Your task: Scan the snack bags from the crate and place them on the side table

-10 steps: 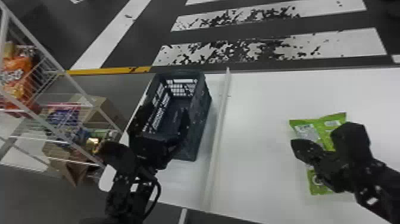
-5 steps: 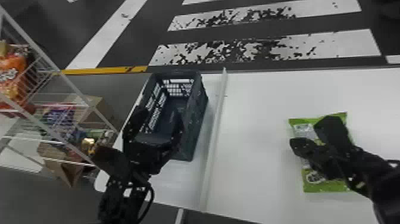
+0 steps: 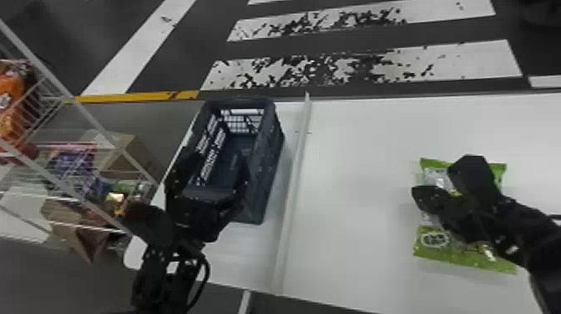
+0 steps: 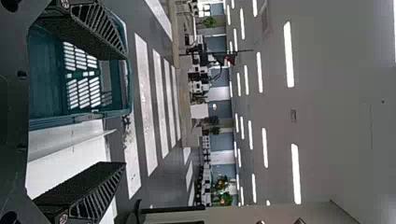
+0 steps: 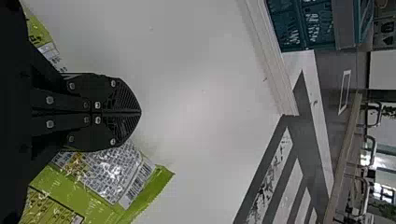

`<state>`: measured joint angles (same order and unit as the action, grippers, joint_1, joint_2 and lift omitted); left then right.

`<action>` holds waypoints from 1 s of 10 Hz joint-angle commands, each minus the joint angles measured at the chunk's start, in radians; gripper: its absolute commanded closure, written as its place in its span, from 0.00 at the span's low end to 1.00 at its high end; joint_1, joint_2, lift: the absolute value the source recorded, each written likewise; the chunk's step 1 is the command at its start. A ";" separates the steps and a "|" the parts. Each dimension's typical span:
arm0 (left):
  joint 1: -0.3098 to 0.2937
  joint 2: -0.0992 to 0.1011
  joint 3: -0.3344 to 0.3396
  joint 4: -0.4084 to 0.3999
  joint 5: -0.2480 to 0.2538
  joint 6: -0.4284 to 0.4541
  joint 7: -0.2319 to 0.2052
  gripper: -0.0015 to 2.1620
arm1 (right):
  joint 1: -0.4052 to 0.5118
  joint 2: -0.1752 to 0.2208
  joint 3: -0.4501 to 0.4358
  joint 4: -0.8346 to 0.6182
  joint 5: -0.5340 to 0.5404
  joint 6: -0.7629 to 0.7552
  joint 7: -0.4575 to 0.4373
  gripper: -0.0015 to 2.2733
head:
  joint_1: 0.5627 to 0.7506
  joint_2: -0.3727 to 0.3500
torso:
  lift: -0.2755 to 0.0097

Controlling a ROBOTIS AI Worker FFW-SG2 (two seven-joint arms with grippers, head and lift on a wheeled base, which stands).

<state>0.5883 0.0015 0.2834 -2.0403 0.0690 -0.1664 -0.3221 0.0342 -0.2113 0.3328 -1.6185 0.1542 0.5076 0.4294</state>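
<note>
1. Right gripper [image 3: 418, 195]: above the green snack bag [image 3: 455, 259]; its two fingers are pressed together along a straight seam, with no bag between the tips. Whether their undersides touch the bag, I cannot tell.
2. Left gripper [image 3: 216, 158]: at the near end of the crate [image 3: 270, 167], fingers spread wide.
3. The bag lies flat on the white table [image 3: 359, 175], on the robot's right side, partly hidden by the right gripper. Its ends are green, its middle paler, its film shiny and creased.
4. The right wrist view shows a silvery panel of dense print and a barcode [image 5: 135, 183] near one edge; the head view shows a pale oval mark [image 3: 434, 239] on the near end.
5. A raised white strip [image 3: 294, 183] runs between bag and crate.
6. The head view has a wire rack [image 3: 71, 100] at the robot's left, holding an orange bag [image 3: 11, 104]; the left wrist view takes in ceiling lights [image 4: 289, 55].
</note>
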 commanded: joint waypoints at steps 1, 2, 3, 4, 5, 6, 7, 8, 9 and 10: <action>-0.004 -0.004 0.000 0.006 0.000 0.000 0.000 0.03 | 0.019 -0.010 -0.012 -0.017 -0.008 -0.017 0.014 0.99 | 0.70 0.90 | 0.64; -0.005 -0.004 -0.001 0.009 0.000 0.000 0.000 0.03 | 0.038 -0.014 -0.017 -0.043 -0.022 -0.024 0.014 0.99 | 0.70 0.90 | 0.64; -0.007 -0.004 -0.003 0.011 0.000 0.000 0.000 0.03 | 0.055 -0.014 -0.017 -0.063 -0.024 -0.024 0.020 0.99 | 0.70 0.90 | 0.64; -0.007 -0.004 -0.004 0.014 0.000 0.000 0.000 0.03 | 0.067 -0.014 -0.018 -0.072 -0.024 -0.017 0.028 0.99 | 0.70 0.90 | 0.64; -0.008 -0.004 -0.004 0.018 0.000 0.000 -0.002 0.03 | 0.078 -0.016 -0.020 -0.077 -0.030 -0.008 0.037 0.99 | 0.70 0.91 | 0.64; -0.008 -0.004 -0.004 0.020 0.002 0.000 -0.002 0.03 | 0.081 -0.016 -0.021 -0.077 -0.028 -0.005 0.038 0.99 | 0.70 0.92 | 0.64; -0.008 -0.004 -0.004 0.020 0.003 0.000 -0.008 0.03 | 0.081 -0.017 -0.025 -0.075 -0.024 -0.005 0.038 0.99 | 0.70 0.92 | 0.64; -0.008 -0.004 -0.004 0.022 0.005 0.000 -0.008 0.03 | 0.082 -0.023 -0.028 -0.077 -0.024 0.004 0.040 0.99 | 0.70 0.92 | 0.64; -0.008 -0.004 -0.003 0.023 0.008 0.000 -0.008 0.03 | 0.089 -0.028 -0.034 -0.077 -0.024 0.004 0.040 0.99 | 0.70 0.91 | 0.64; -0.008 -0.004 -0.003 0.028 0.009 0.000 -0.009 0.03 | 0.093 -0.034 -0.038 -0.080 -0.024 0.004 0.043 0.99 | 0.70 0.90 | 0.64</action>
<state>0.5798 0.0015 0.2803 -2.0154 0.0769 -0.1661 -0.3303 0.1242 -0.2422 0.2969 -1.6963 0.1304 0.5117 0.4727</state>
